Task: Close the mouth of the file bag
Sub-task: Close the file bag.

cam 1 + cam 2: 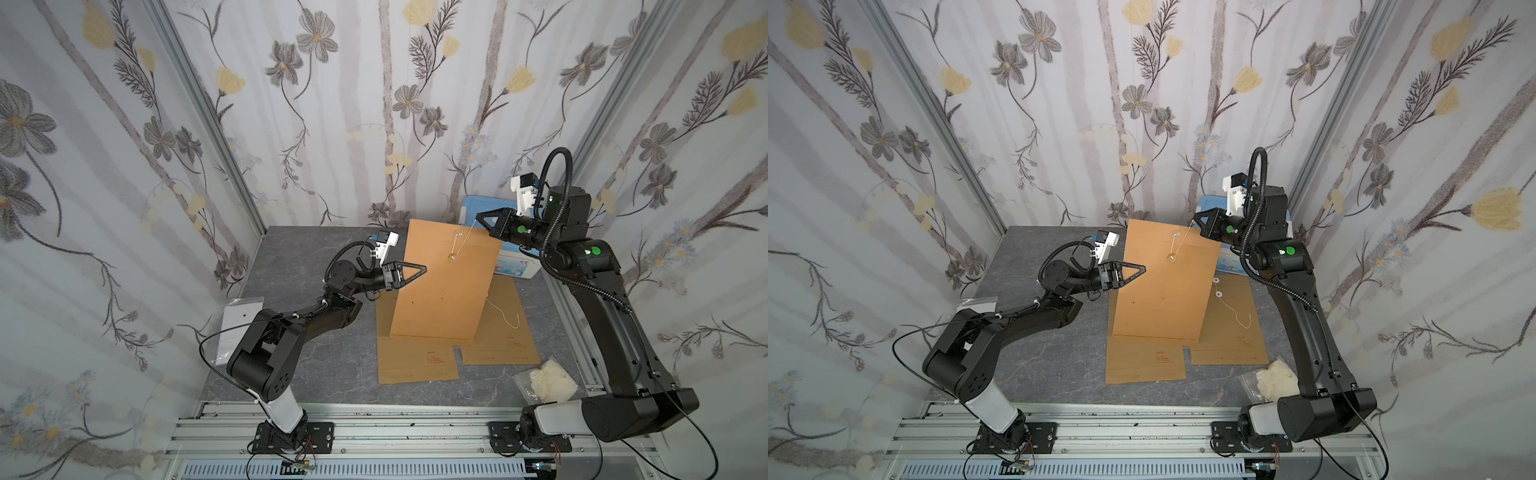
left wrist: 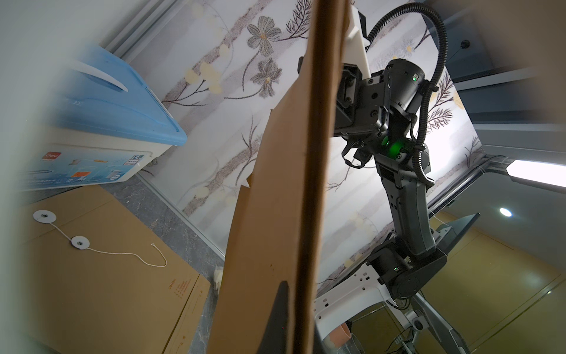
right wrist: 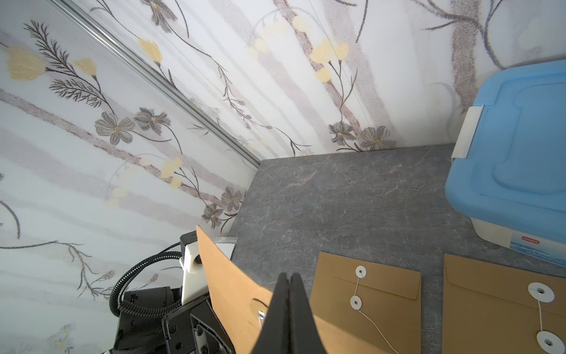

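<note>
**Above mid-table: file bag stands on end**

Behind the raised file bag [image 1: 444, 286] you lose parts of two flat file bags [image 1: 417, 363], and you cannot tell whether its bottom edge touches them. Its long axis stands upright, mouth end up. The left gripper [image 1: 424, 269] is clamped on its left edge. The right gripper [image 1: 478, 216] pinches its string [image 1: 465, 235] by the top right corner.

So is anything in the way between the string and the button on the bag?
Nothing visible is. The right gripper pinches the string, which runs straight to the button across the bare face of the bag.
</note>
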Robot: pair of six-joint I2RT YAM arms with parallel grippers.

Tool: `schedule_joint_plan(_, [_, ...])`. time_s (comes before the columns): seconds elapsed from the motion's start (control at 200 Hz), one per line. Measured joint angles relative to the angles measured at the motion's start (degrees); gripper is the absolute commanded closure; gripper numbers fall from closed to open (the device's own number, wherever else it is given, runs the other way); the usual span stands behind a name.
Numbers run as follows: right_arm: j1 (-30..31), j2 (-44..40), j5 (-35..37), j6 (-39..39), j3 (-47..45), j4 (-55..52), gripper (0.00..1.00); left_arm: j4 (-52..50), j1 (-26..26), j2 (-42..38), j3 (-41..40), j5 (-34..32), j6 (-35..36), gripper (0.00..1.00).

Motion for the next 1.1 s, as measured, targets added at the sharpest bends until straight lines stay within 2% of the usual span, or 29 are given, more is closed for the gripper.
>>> schedule_joint_plan(0.215, [0.72, 1.4, -1.51, 0.04, 2.19, -0.11, 1.0, -0.94, -0.11, -0.61, 0.2, 0.87, 0.35, 1.0])
schedule_joint_plan(0.415, [3.65, 2.08, -2.89, 0.48, 4.57, 0.09, 1.0, -10.45, -1.4, -2.08, 2.38, 0.63, 5.81, 1.0])
schedule_joint_plan(0.535, [6.34, 4.15, -2.93, 0.48, 5.2, 0.04, 1.0, -13.4, -1.77, -2.03, 3.32, 0.7, 6.82, 1.0])
schedule_joint_plan(0.784, [11.28, 8.02, -1.84, -0.02, 9.11, -0.2, 1.0, -13.25, -2.47, -0.59, 4.37, 0.9, 5.99, 1.0])
schedule_joint_plan(1.099, [16.57, 9.62, 0.24, -0.11, 9.6, -0.22, 1.0, -12.63, -2.49, -0.5, 4.39, 0.74, 5.11, 1.0])
